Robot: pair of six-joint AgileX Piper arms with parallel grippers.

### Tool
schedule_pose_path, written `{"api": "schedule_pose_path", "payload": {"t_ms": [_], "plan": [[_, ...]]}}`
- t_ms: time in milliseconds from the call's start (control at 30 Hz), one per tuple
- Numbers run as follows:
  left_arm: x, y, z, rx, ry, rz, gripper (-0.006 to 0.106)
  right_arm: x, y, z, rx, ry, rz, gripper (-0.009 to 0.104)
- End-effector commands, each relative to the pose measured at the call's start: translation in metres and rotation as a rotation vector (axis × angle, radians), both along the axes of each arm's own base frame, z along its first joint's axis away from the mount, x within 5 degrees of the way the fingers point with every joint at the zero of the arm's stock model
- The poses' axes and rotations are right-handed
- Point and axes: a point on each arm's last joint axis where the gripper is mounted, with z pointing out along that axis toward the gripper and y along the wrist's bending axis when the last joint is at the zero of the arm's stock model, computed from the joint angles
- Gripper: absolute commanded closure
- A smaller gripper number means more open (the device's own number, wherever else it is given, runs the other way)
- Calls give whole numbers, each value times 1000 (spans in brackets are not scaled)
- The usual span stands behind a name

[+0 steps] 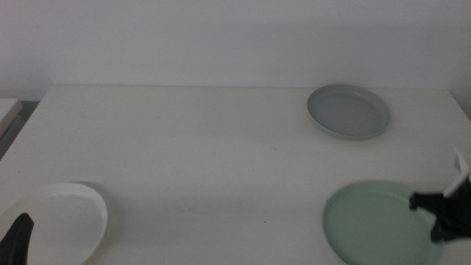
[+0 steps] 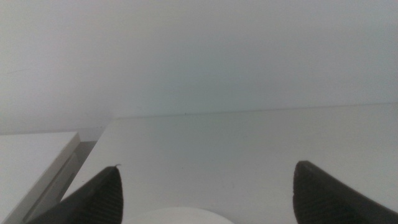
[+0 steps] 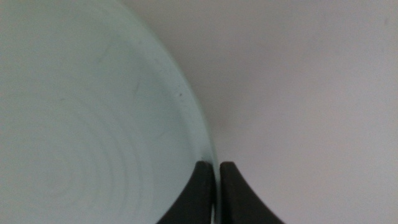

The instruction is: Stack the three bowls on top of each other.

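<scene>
Right gripper [image 3: 212, 186] clenched on mint green bowl [image 1: 375, 224] rim, table [image 1: 206, 147] 5 o'clock. Left gripper [image 2: 208, 193] released above white bowl [image 1: 62, 217], 7 o'clock. Grey bowl [image 1: 348, 111] at 1 o'clock.

The middle view looks forward and down across the whole table [image 1: 221, 147]. Left wrist camera skims low toward the far edge; right wrist camera presses close over the mint bowl [image 3: 81, 124], shared with the middle view at the near right corner.
</scene>
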Motion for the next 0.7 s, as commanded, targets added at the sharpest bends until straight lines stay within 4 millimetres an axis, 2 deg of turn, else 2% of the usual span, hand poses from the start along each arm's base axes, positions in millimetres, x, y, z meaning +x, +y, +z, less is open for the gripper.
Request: {"api": "schedule_pose_path", "payload": {"t_ms": [0, 133, 333, 433, 533, 667], "plan": [[0, 0, 1, -7, -16, 1, 7, 7, 9, 23, 3, -50, 32, 97], [0, 0, 1, -7, -16, 1, 7, 30, 51, 60, 48, -139, 148, 97], [0, 0, 1, -7, -16, 1, 7, 77, 115, 82, 142, -237, 260, 97], [0, 0, 1, -7, -16, 1, 7, 97, 143, 82, 185, -257, 308, 97], [0, 0, 1, -7, -16, 1, 7, 112, 163, 72, 205, -253, 331, 97], [0, 0, 1, -7, -16, 1, 7, 129, 175, 51, 222, -218, 323, 97]]}}
